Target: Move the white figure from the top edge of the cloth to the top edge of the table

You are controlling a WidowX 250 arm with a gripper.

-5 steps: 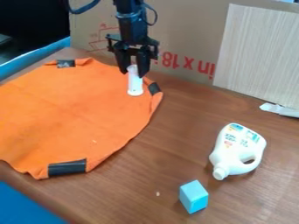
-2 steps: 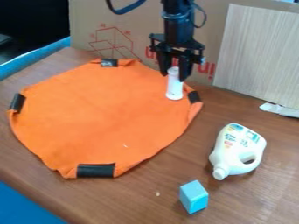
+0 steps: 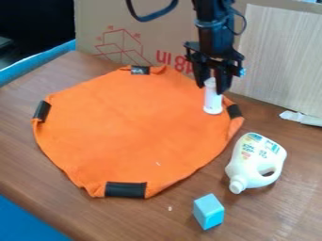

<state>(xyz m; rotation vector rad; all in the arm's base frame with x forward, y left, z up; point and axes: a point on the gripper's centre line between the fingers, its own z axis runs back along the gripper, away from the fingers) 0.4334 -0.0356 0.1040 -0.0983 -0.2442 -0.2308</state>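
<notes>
The black gripper point(image 3: 213, 88) hangs at the upper right of the view, over the cloth's upper right part, shut on the top of the white figure point(image 3: 213, 101). Upright between the fingers, the figure has its base against the orange cloth point(image 3: 129, 127), close to the black patch on the cloth's right edge. The cloth lies on the brown wooden table point(image 3: 283, 150), its right corner near the white bottle.
A white bottle point(image 3: 256, 160) lies right of the cloth, with a light blue block point(image 3: 208, 212) below it. Cardboard point(image 3: 135, 28) and a pale wood panel point(image 3: 280, 56) stand along the back. A white scrap point(image 3: 301, 118) lies at the right edge.
The gripper and the white figure have moved right and slightly down the view. The orange cloth has slid right along with them, uncovering table on the left. Bottle and block are where they were.
</notes>
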